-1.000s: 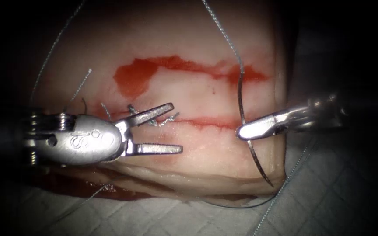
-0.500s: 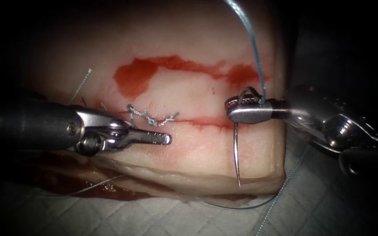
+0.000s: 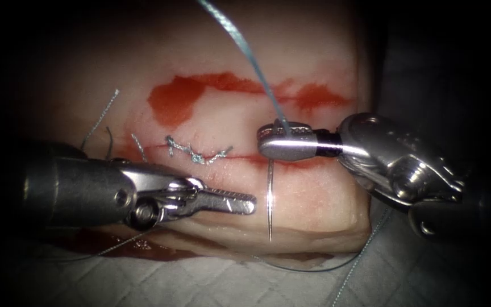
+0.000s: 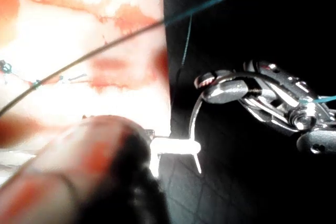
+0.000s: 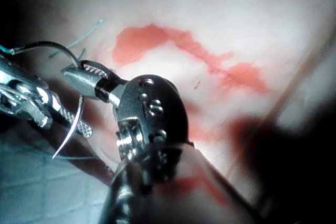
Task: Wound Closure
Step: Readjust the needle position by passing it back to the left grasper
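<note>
The right tool's jaws (image 3: 268,141) are shut on the curved needle (image 3: 269,196) at about the middle of its curve, just above the cut (image 3: 291,161). The needle hangs free in front of the tissue (image 3: 313,193) with its tip pointing down, not in the tissue. Blue thread (image 3: 245,51) runs up from the needle's tail. The left tool (image 3: 248,203) is open and holds nothing; it lies below the cut, left of the needle. In the left wrist view the needle (image 4: 194,116) hangs from the right tool (image 4: 212,83). In the right wrist view the needle (image 5: 73,129) curves below the jaws (image 5: 79,73).
Knotted stitches (image 3: 197,153) with short cut ends close the left part of the cut. Red fluid (image 3: 177,99) marks the tissue above it. Slack thread (image 3: 325,267) trails over the white quilted cloth (image 3: 228,284) in front of the tissue.
The right tool moved left along the cut and turned its wrist, so the needle now points straight down. The left tool's jaws stayed open and it shifted down and to the right.
</note>
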Robot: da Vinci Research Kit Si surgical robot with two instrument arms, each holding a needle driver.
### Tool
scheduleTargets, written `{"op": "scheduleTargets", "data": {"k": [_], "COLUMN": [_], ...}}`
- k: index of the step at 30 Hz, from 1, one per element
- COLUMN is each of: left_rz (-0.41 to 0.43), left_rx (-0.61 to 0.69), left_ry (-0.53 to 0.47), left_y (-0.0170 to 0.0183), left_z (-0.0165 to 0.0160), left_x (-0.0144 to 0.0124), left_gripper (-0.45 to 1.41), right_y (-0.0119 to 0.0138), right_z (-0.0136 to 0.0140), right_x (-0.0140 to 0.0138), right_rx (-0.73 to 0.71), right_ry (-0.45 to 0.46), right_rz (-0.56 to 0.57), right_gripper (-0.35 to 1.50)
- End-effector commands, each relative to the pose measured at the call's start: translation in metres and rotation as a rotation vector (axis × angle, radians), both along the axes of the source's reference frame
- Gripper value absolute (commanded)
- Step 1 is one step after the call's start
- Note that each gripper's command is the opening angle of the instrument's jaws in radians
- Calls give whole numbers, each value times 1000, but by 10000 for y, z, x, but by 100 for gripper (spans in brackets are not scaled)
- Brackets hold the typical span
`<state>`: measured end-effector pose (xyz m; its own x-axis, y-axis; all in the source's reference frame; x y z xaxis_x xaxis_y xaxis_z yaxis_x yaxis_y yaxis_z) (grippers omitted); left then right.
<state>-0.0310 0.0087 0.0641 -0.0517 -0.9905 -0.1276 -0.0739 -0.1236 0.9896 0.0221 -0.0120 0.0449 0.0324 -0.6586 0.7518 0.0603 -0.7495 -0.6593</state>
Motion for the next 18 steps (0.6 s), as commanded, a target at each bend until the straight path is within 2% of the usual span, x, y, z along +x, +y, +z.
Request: {"op": "scheduleTargets", "data": {"k": [1,7,15,16,18], "left_rz": [-1,-15,-40,-42,-49], "left_rx": [-1,7,10,16,29], "left_ry": [-1,5,19,17,27], "left_y": [1,4,5,5,4], "left_z": [4,1,-1,-1,-1], "left_x": [-5,-4,-3,-4,-3], "left_gripper": [39,41,6,-3,-40], "right_y": [1,-6,-7,-7,-7], "right_z": [5,10,10,10,10], "right_x": [12,21,31,32,34], "right_rx": [-5,-7,-9,-8,-8], "right_ry": [2,-26,-41,-41,-44], "right_rz": [2,-4,3,4,9], "right_gripper": [-35,-35,-35,-35,-35]}}
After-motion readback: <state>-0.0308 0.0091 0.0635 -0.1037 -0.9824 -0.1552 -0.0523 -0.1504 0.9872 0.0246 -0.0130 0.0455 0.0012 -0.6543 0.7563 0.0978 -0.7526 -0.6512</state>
